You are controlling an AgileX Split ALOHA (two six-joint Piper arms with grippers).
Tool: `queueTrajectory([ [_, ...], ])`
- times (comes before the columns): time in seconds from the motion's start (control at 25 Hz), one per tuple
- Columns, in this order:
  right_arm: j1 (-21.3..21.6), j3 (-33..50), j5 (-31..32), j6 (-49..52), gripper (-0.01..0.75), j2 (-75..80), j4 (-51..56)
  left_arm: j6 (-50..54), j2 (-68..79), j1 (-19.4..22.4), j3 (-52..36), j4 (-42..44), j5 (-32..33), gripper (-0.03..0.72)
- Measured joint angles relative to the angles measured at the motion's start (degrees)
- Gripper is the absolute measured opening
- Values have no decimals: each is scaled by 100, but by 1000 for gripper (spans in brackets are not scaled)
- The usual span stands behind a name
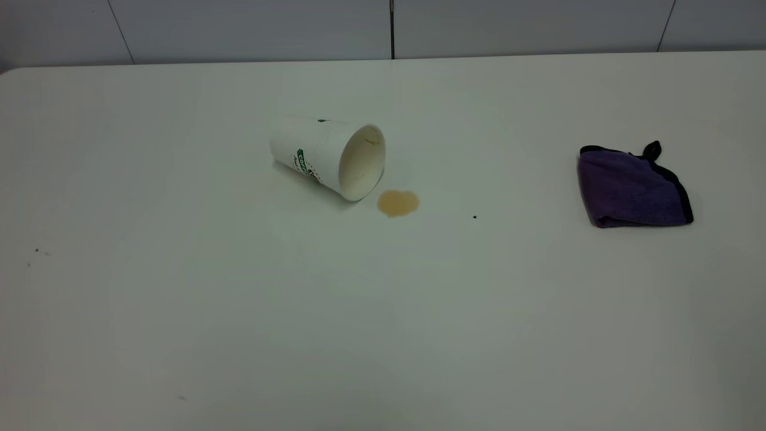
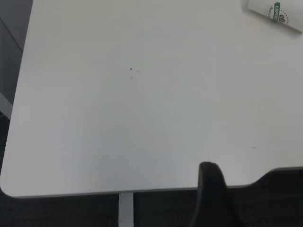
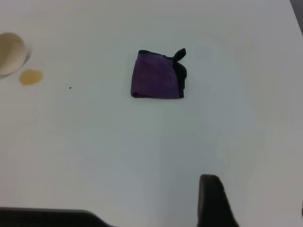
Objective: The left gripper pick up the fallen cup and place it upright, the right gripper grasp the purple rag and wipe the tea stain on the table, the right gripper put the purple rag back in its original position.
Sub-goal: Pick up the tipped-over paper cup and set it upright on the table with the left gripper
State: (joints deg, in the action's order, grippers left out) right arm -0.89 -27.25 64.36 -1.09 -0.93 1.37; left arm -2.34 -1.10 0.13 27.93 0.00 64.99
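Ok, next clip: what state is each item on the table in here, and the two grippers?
cup: lying on its side, mouth open toward the stain, not yet righted.
tea stain: unwiped, on the table just by the cup's rim.
purple rag: folded, lying alone, well to the stain's right in the exterior view.
left gripper: back at the table's edge, far from the cup.
right gripper: back from the rag, holding nothing visible.

Soft, even, rather dim overhead light leaves the white table (image 1: 239, 311) greyish with no glare, the cup (image 1: 326, 157) and rag (image 1: 631, 188) cast only faint, short shadows, and both wrist views are slightly hazy, with a dark blurred finger (image 2: 210, 196) close to the lens.
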Motion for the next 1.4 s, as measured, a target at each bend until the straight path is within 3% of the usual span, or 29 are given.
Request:
queueTrajectory([
  [1.4,0,0,0,0,474,0,0,-3,453,0,51,-316,-136,497],
])
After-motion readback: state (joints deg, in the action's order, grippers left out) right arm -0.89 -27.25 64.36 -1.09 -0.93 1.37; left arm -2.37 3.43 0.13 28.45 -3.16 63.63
